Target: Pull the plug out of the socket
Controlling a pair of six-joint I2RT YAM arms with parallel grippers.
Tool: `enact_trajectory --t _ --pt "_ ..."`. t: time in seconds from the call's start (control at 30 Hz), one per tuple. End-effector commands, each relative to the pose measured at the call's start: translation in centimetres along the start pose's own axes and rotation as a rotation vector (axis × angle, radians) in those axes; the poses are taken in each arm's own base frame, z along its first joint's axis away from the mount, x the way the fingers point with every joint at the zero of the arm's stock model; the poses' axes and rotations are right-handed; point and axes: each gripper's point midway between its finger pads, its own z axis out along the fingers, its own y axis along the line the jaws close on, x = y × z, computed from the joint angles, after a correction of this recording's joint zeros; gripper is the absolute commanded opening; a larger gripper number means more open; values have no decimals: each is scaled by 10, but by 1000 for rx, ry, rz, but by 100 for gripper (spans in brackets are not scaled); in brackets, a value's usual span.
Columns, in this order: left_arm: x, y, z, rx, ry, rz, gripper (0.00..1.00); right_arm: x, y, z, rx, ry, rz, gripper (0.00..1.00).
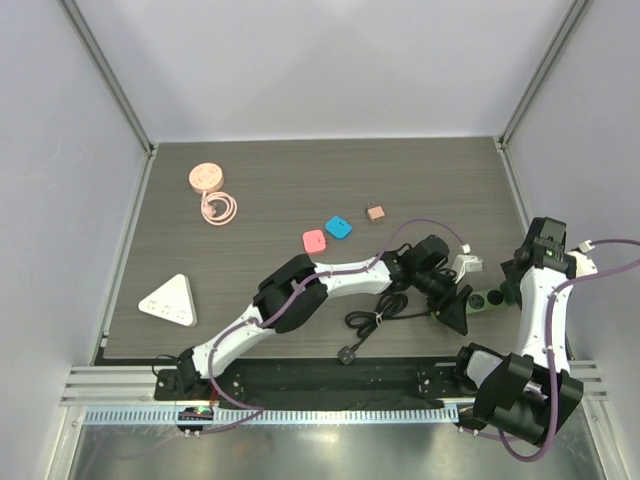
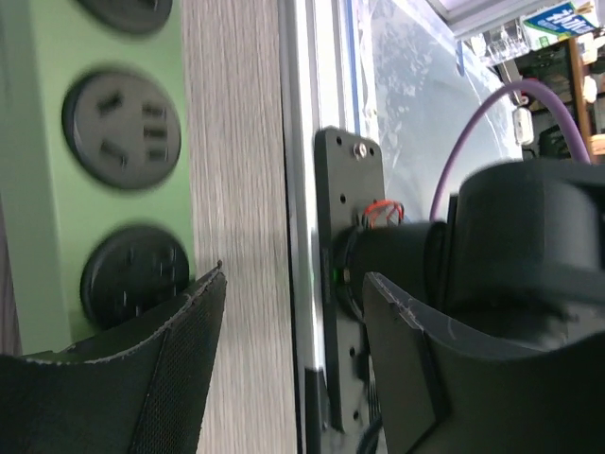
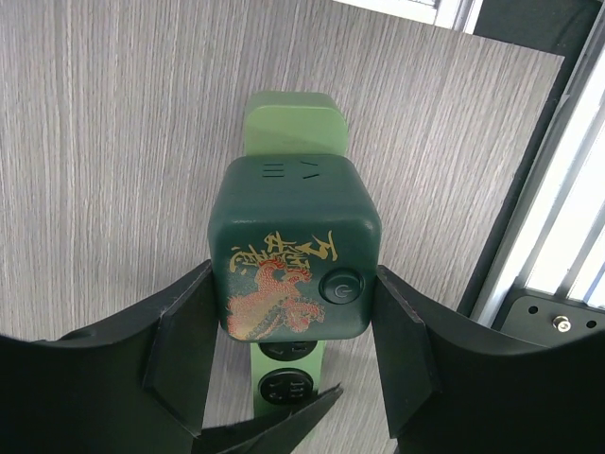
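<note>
The socket [image 1: 482, 302] is a green power strip with round black outlets, lying at the table's right near edge. In the right wrist view a dark green cube plug [image 3: 293, 251] with a gold and red dragon and a round button sits over the strip [image 3: 288, 123]. My right gripper [image 3: 293, 274] is shut on the cube's two sides. I cannot tell whether the plug is still seated. My left gripper [image 2: 293, 274] is open, with its left finger [image 2: 142, 369] over the strip's [image 2: 38, 189] end outlet. In the top view the left gripper [image 1: 452, 308] and the right gripper [image 1: 503, 293] are apart at the strip.
The strip's black cord [image 1: 375, 318] coils toward the near edge, ending in a black plug [image 1: 347, 355]. A white triangular block [image 1: 168, 300], a pink round reel [image 1: 207, 178], and pink [image 1: 314, 240], blue [image 1: 338, 227] and tan [image 1: 375, 213] squares lie farther left. The table's right rail [image 2: 293, 142] runs close by.
</note>
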Motion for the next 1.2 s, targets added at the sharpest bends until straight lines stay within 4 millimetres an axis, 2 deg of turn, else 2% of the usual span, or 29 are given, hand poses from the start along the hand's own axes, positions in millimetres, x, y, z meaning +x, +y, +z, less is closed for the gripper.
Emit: enact_trajectory --t 0.0,0.1,0.17,0.27,0.33,0.37,0.4,0.43,0.47,0.5,0.53,0.57,0.67,0.73,0.77,1.03,1.17 --pt "-6 13 -21 -52 -44 2 63 -1 -9 -9 8 -13 -46 1" --pt "-27 -4 -45 -69 -82 66 63 0 -8 -10 -3 -13 -44 1" --pt "-37 2 -62 -102 -89 80 64 2 -7 -9 -3 -3 -59 1" --pt "-50 11 -78 -139 -103 89 66 4 -5 -10 -16 -5 -76 1" --pt "-49 21 -79 -162 -90 96 66 5 -4 -11 -23 -9 -82 1" --pt "-56 24 -78 -179 -104 109 67 5 -3 -12 -28 -14 -82 1" --pt "-58 25 -77 -178 -108 113 68 5 -2 -14 -36 -16 -82 1" --pt "-51 37 -69 -179 -95 99 70 6 -1 -14 -40 -14 -86 1" --pt "-60 34 -65 -169 -107 114 70 7 -1 -14 -43 -11 -87 1" --pt "-56 38 -58 -159 -95 105 70 8 -1 -13 -41 -5 -88 1" --pt "-44 51 -48 -153 -72 78 71 9 0 -13 -42 -2 -91 1" --pt "-46 48 -41 -131 -73 73 72 9 0 -13 -42 0 -90 1" --pt "-36 52 -21 -82 -55 30 72 11 1 -13 -45 10 -88 1" --pt "-39 48 -13 -55 -67 20 72 11 1 -14 -49 13 -84 1" --pt "-33 48 -7 -50 -57 9 72 12 2 -14 -53 17 -84 1" --pt "-20 38 18 5 -55 -38 71 17 3 -14 -65 37 -77 1" --pt "-8 50 25 -31 -44 -85 65 20 5 -16 -82 48 -69 1"
